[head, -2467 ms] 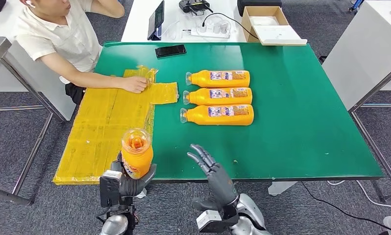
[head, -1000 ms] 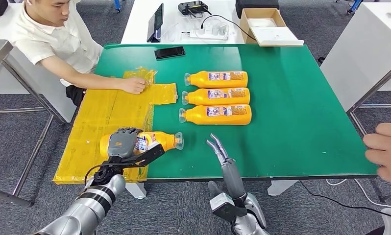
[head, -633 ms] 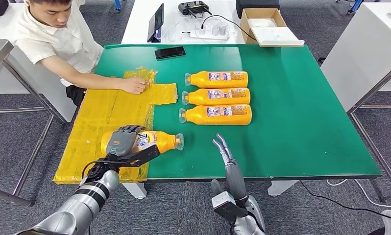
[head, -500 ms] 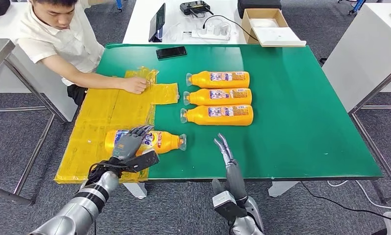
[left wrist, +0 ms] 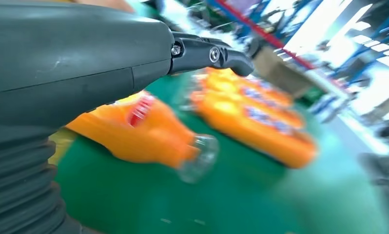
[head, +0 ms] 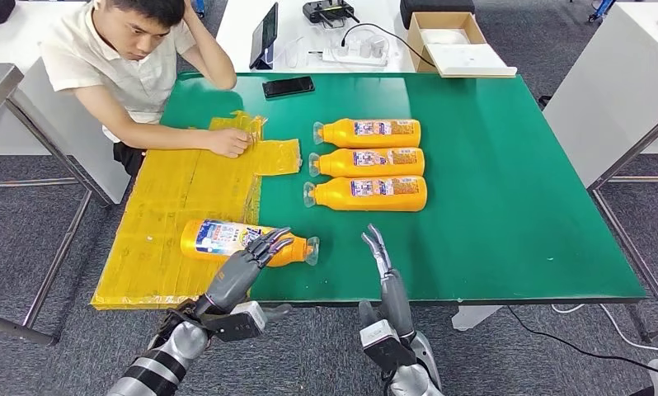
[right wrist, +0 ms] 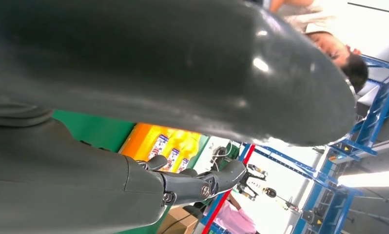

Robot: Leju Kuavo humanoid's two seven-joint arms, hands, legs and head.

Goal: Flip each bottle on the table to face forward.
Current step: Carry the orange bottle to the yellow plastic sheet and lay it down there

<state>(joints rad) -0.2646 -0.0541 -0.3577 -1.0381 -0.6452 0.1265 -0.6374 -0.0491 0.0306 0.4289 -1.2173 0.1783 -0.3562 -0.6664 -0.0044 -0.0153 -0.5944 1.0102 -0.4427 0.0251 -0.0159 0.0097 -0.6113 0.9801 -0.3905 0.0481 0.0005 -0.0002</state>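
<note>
A fourth orange bottle (head: 247, 240) is lying on its side near the front edge of the green worktop (head: 507, 231), partly on the yellow plastic sheet (head: 177, 206), its label showing upward and its clear cap pointing toward the robot's right. The left hand (head: 247, 268) is hovering just in front of it with fingers spread and holding nothing, fingertips close to the bottle's neck (whether they are touching it cannot be told). The right hand (head: 383, 264) is standing edge-on near the worktop's front rim, fingers extended and empty. Farther back, three bottles (head: 367, 161) are resting side by side in a neat row, labels up, caps facing the opposite way from the near one. A seated person (head: 136, 58) is leaning an arm on the sheet. Judging by the labels, all four bottles appear turned face-up, so the task is looking close to finished.
</note>
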